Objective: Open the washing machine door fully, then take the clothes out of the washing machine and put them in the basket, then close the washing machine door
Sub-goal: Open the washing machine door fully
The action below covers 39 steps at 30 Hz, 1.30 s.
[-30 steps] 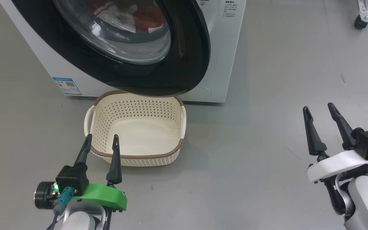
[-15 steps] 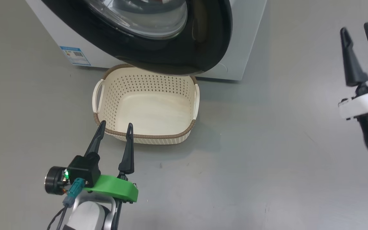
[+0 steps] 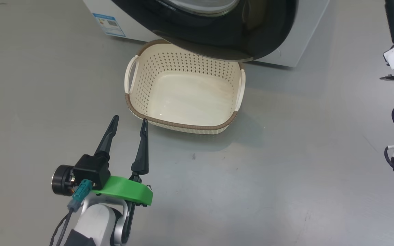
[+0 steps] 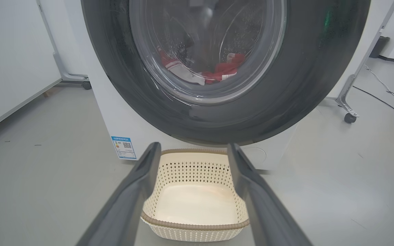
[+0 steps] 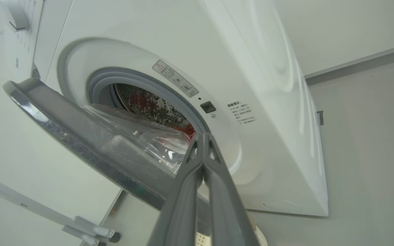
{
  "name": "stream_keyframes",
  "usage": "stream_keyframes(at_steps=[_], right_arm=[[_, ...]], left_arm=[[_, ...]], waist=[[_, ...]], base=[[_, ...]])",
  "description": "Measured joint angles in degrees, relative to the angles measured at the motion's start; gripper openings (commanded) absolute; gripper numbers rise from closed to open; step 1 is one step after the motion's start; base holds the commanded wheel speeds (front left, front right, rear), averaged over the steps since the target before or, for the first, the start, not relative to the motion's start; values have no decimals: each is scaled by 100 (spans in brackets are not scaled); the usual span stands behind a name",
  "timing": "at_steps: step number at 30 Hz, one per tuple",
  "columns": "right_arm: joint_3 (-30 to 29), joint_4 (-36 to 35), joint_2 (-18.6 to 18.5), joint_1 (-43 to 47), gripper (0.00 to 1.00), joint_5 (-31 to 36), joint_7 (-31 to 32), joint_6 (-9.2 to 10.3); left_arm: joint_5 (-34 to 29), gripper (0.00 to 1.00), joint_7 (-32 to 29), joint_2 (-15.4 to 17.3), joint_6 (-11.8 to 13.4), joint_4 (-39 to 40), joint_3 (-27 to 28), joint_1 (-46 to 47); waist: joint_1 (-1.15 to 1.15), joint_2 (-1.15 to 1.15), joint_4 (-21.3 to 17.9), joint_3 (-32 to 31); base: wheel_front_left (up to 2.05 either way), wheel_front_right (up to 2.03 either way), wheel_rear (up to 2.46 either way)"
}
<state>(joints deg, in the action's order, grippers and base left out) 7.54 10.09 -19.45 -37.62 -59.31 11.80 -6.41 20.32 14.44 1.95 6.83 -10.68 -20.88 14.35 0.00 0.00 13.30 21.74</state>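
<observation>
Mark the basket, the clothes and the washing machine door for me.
basket [image 3: 186,124]: head view, brown near rim.
clothes [image 4: 222,70]: left wrist view, red fabric behind the glass.
washing machine door [image 4: 320,68]: left wrist view, black rim, right side.

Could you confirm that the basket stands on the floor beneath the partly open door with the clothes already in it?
Not quite: the basket is empty, as the head view shows; the clothes lie inside the washing machine, behind the washing machine door. The basket does stand on the floor beneath the partly open door.
</observation>
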Motion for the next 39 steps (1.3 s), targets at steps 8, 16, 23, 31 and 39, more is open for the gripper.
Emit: stream_keyframes(at_steps=[8,16,23,31,39], right_arm=[[-138,260,142,-549,0,-1114,1166,157],[-294,541,118,-1093,0,-1488,1895,742],[-393,670,181,-1510,0,-1798,2309,1156],[-382,996,164,-1624,0,-1885,2673,1306],[-304,1270,180,-1768,0,-1998,3085,1362]], left_arm=[[180,100,0,-2,0,20,-49,93],[236,100,0,-7,0,25,-152,141],[270,100,0,-9,0,38,-135,155],[270,100,0,-10,0,35,-121,155],[268,100,0,-13,0,35,-142,170]], waist=[[0,0,302,201],[0,0,590,345],[0,0,738,441],[0,0,796,463],[0,0,818,513]], base=[[0,0,0],[0,0,0],[0,0,0],[0,0,0],[0,0,0]])
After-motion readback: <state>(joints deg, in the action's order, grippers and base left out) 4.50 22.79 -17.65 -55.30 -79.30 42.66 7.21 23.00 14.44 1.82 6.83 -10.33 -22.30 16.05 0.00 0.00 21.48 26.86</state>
